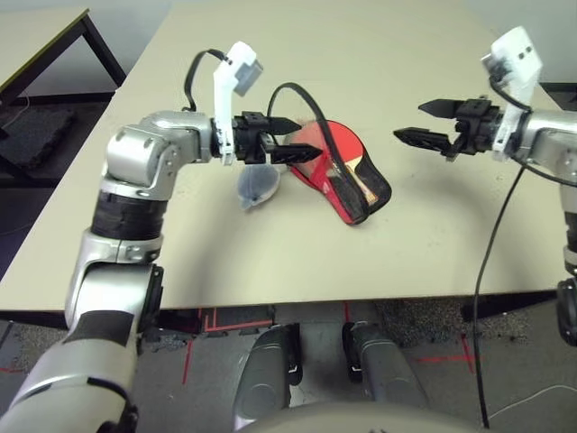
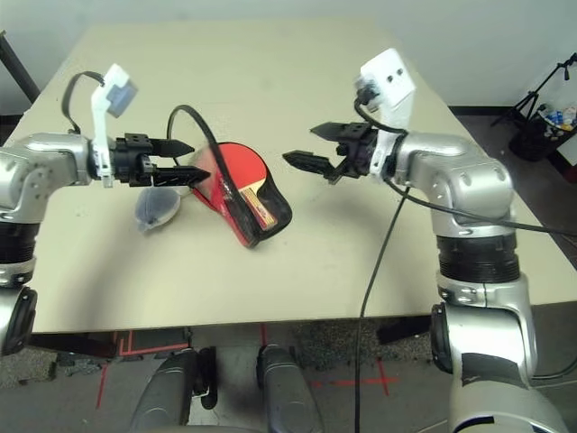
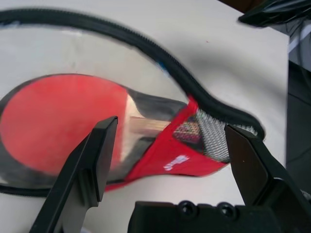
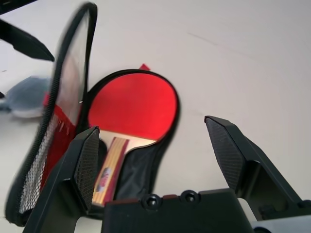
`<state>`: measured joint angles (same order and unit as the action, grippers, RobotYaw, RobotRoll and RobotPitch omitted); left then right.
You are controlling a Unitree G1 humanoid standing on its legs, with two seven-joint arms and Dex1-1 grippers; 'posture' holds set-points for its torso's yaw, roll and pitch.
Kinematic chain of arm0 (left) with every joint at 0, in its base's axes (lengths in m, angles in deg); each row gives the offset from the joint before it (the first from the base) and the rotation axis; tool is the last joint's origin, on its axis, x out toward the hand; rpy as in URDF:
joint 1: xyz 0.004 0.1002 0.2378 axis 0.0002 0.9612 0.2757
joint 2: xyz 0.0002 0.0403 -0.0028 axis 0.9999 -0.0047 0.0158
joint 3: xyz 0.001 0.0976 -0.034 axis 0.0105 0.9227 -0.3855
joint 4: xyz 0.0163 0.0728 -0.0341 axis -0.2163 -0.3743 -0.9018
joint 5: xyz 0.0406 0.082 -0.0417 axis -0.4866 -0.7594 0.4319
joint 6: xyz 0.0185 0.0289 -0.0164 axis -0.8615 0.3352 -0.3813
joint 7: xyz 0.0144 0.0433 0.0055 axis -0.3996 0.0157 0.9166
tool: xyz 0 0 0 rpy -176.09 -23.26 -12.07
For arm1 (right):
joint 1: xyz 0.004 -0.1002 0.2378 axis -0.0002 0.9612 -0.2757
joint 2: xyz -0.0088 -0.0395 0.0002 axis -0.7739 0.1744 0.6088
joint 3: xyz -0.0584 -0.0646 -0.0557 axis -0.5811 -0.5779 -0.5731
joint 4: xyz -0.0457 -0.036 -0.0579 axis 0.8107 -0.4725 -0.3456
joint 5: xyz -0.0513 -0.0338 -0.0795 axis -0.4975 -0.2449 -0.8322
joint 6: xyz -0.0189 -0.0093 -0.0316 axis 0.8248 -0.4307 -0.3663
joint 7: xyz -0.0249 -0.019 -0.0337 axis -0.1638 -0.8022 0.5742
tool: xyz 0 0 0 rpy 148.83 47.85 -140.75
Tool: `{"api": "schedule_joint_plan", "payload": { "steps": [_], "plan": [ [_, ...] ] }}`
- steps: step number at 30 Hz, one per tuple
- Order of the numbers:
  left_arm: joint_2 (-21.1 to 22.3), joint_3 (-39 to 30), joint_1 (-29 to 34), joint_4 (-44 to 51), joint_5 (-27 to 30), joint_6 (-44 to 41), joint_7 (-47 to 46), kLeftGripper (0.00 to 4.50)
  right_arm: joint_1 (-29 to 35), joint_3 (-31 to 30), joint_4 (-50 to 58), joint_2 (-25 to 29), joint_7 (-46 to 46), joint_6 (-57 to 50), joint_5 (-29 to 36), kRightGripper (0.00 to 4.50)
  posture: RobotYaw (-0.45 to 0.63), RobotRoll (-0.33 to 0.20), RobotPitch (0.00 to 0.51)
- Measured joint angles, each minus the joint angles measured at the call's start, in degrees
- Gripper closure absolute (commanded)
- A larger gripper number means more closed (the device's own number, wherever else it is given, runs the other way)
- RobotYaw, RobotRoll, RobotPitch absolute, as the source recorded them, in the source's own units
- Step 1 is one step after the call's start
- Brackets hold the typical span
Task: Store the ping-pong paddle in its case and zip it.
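Two grippers up over the table point(image 1: 433, 225), both empty with fingers spread apart: left gripper point(image 1: 287, 137) hangs just over the near-left edge of the case point(image 1: 356, 194), right gripper point(image 1: 422, 123) is well apart on the other side, pointing toward it. Ping-pong paddle point(image 2: 236, 170) lies flat inside the open case, red face up, wooden handle point(image 4: 111, 167) pointing into the narrow end. Case flap point(image 4: 58, 121) stands up off the paddle on its black zipper edge point(image 3: 160, 58), mesh pocket with white logo on it, not closed, zip not started. Small grey fuzzy pouch point(image 1: 260, 184) sits on the table just beside the case, under the left gripper. Handling guess: paddle is stiff and light, already seated so no need to touch it; the case is soft thin fabric, floppy, will buckle and slide on the smooth tabletop if pulled one-handed. Best hold looks like a pinch on the stiffer zipper edging of the raised flap to fold it down, other gripper pinning the narrow handle end. Zipper pull not made out in any view, likely tiny and slippery for these fingers. Fuzzy pouch could get snagged.
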<state>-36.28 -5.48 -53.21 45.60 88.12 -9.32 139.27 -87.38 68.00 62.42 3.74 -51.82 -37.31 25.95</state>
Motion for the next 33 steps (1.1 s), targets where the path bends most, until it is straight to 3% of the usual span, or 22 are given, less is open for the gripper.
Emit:
{"api": "schedule_joint_plan", "payload": {
  "steps": [6, 11, 16, 25, 33],
  "plan": [
    [-4.2, 1.6, -4.3, -16.9, -7.4, 12.9, -2.1, 0.0, -0.1, 0.1, 0.2, -0.5, 1.0, -2.0, 0.3, 0.03, -0.09, 0.0, 0.143],
    [-5.2, 2.0, -4.4, -18.4, -9.1, 16.3, -0.8, 0.0, 0.1, 1.8, -0.2, -3.6, 4.3, -11.4, 3.0, 0.03, -0.08, 0.0, 0.146],
    [-4.0, -0.2, -3.3, -9.2, -7.9, 14.8, -0.5, 0.0, 0.2, 7.1, -4.8, -9.1, 9.6, -23.8, 6.3, 0.03, -0.06, 0.0, 0.145],
    [-0.4, -3.5, 8.7, 10.4, -2.8, 2.0, -3.2, 0.0, 0.2, 17.0, -12.4, -13.4, 16.8, -40.0, 7.3, 0.03, -0.02, 0.0, 0.151],
    [-0.4, -4.4, 12.1, 15.4, -0.9, -2.1, -6.5, 0.0, 0.4, 18.5, -16.8, -13.7, 18.0, -42.4, 9.2, 0.03, -0.01, 0.0, 0.159]
  ]
}}
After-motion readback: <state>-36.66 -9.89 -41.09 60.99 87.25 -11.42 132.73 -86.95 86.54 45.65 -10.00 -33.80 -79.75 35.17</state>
